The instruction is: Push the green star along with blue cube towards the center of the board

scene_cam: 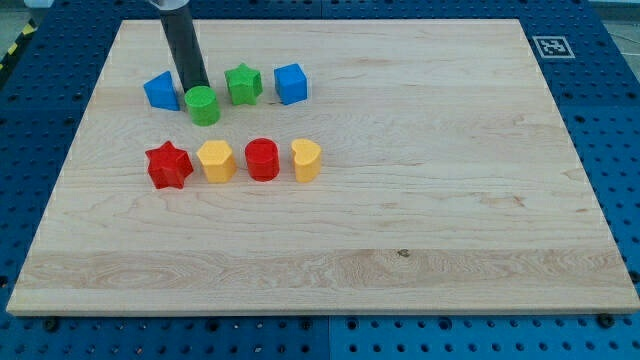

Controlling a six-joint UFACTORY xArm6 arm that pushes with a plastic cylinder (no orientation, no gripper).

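The green star (pixel 243 84) sits near the view's top left of the wooden board (pixel 420 200). The blue cube (pixel 291 83) stands just to its right, a small gap between them. My tip (pixel 194 88) is at the lower end of the dark rod, left of the green star, between a blue block (pixel 160 90) and a green cylinder (pixel 204 105). The tip touches or nearly touches the top edge of the green cylinder.
A row lies below: a red star (pixel 169 165), a yellow block (pixel 216 160), a red cylinder (pixel 262 159) and a yellow heart (pixel 306 159). A black-and-white marker (pixel 551 46) is at the board's top right corner. Blue pegboard surrounds the board.
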